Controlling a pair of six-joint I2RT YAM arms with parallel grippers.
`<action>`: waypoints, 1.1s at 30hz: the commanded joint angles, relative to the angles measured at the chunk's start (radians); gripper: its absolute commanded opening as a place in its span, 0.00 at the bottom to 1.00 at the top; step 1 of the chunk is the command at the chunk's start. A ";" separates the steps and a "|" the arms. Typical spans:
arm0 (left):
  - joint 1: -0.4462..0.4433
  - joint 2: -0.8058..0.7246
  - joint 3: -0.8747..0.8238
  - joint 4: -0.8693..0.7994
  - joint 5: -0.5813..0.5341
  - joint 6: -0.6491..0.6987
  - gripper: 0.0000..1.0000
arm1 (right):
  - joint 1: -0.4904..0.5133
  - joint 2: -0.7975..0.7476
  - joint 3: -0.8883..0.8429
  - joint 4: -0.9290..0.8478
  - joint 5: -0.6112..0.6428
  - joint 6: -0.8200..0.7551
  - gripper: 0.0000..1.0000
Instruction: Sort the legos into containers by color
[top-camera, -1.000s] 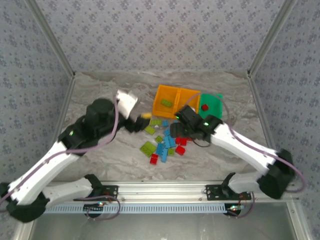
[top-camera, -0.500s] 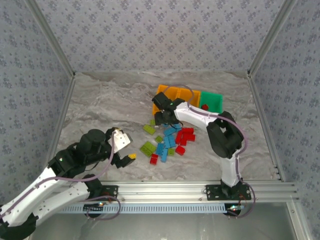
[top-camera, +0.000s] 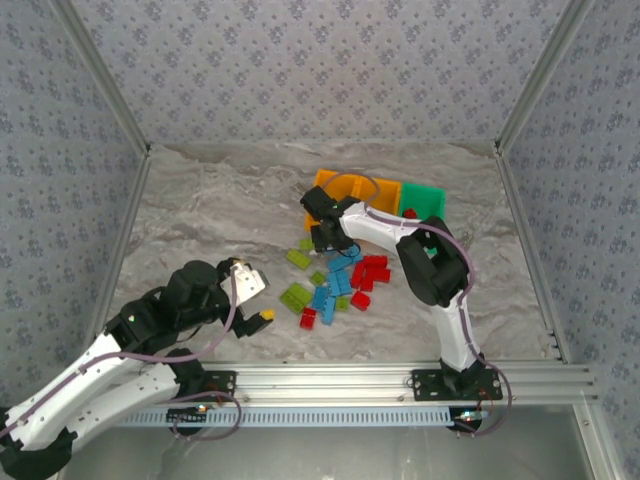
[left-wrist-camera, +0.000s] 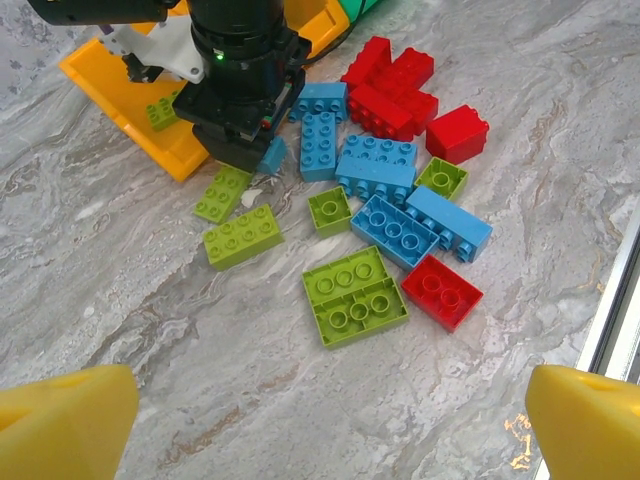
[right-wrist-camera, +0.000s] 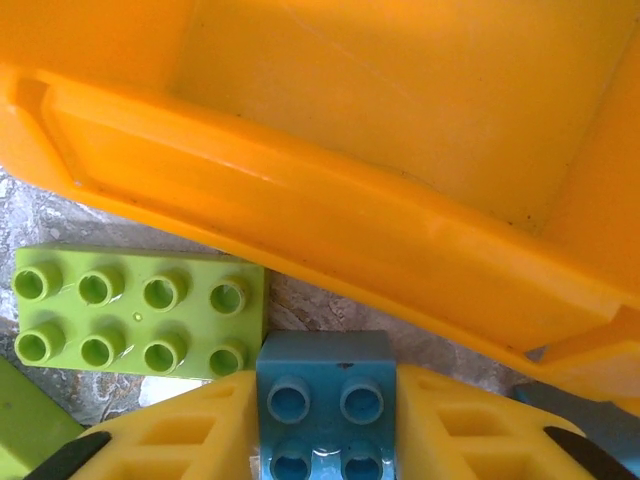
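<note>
**ENTRY: sort legos (top-camera: 335, 285) by colour. Step in hand: pick-up of one blue brick.**

- R tool (right-wrist-camera: 325, 425): low at front wall of left orange bin (right-wrist-camera: 300, 230). Yellow fingers (right-wrist-camera: 180, 430) closed against both sides of small blue brick (right-wrist-camera: 323, 395). Brick sits on surface (left-wrist-camera: 150, 300), not lifted. Lime 2x4 (right-wrist-camera: 135, 315) just beside it.
- L tool (left-wrist-camera: 325, 420): jaws fully apart, nothing held, near front edge, well apart from the pile.
- Pile: blue, red and lime mixed, in front of bins.
- Bins: left orange has a lime brick (left-wrist-camera: 160, 110). Green bin (top-camera: 428, 200) has a red brick (top-camera: 410, 213). Mid orange bin (top-camera: 388, 190) contents can't tell.
- Next, est.: raise brick straight up clear of lime 2x4 and bin wall, carry to mid orange bin (prob. for blue), let go.
</note>
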 joint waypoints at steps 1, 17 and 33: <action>0.008 -0.004 -0.004 0.021 -0.007 0.016 0.99 | -0.001 -0.027 -0.002 -0.046 -0.004 0.006 0.32; 0.012 -0.013 -0.005 0.021 -0.004 0.002 0.99 | -0.105 -0.333 -0.037 -0.072 0.155 -0.063 0.33; 0.013 -0.031 -0.016 0.057 -0.020 -0.007 0.99 | -0.263 -0.181 0.114 -0.118 0.077 -0.141 0.54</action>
